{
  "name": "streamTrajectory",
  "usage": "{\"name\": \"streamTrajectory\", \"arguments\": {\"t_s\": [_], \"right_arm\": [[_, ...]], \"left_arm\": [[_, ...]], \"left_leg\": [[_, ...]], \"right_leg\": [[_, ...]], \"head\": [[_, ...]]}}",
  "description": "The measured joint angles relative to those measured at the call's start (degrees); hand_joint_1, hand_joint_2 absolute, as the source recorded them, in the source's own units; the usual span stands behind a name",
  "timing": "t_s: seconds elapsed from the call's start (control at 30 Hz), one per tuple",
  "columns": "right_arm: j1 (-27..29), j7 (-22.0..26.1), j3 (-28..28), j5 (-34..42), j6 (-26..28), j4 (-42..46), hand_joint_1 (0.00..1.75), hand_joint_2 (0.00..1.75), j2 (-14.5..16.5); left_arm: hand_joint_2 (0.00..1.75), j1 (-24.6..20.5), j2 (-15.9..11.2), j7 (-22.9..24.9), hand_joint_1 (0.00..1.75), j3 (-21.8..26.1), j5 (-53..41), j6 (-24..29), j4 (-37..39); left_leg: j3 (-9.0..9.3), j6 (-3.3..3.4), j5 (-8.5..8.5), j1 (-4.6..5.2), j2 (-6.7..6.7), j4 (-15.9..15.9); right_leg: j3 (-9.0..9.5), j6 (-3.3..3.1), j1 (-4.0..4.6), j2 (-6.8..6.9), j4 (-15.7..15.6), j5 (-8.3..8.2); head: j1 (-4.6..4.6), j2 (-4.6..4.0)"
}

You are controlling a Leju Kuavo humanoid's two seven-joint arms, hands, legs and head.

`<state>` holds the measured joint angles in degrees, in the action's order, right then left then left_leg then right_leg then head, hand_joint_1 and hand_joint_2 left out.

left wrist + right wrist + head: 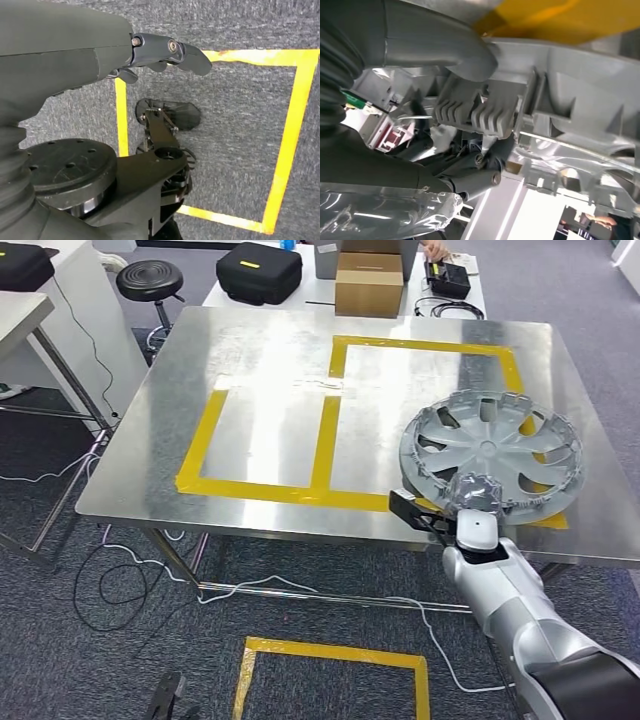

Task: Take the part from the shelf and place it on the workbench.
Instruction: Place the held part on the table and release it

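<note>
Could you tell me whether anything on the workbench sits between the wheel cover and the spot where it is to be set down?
Nothing visible does. The wheel cover is already over the workbench, near its right front corner, with the right hand gripping its near rim. The metal top around it is bare apart from yellow tape.

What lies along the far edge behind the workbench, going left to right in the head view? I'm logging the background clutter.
Black round stool → black zippered case → cardboard box → small black device, with a coiled black cable lying just in front of it.
</note>
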<state>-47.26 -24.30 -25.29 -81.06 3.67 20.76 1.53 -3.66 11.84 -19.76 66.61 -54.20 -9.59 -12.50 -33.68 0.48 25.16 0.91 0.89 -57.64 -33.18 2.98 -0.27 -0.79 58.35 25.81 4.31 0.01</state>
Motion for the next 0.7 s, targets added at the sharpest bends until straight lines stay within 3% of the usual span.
{"name": "streamTrajectory", "arguments": {"t_s": [0.5,0.7], "right_arm": [[1.38,0.13,2.42,-2.69,1.64,-0.6,0.0,0.0,-0.58],[0.52,0.98,3.02,-3.47,4.97,-0.6,0.0,0.0,-1.4]], "left_arm": [[1.75,-0.05,0.58,-1.64,0.0,0.07,-0.4,-0.42,0.0],[1.75,-0.05,0.86,-1.92,0.0,0.07,-0.85,-0.83,0.0]], "left_leg": [[-0.01,0.0,0.01,-0.01,-0.02,0.0],[-0.02,0.0,0.01,0.0,-0.02,0.0]], "right_leg": [[-0.03,0.0,0.0,-0.07,0.0,0.0],[-0.02,0.0,0.0,-0.06,0.0,0.0]], "head": [[-0.01,-0.01],[-0.01,0.0]]}}
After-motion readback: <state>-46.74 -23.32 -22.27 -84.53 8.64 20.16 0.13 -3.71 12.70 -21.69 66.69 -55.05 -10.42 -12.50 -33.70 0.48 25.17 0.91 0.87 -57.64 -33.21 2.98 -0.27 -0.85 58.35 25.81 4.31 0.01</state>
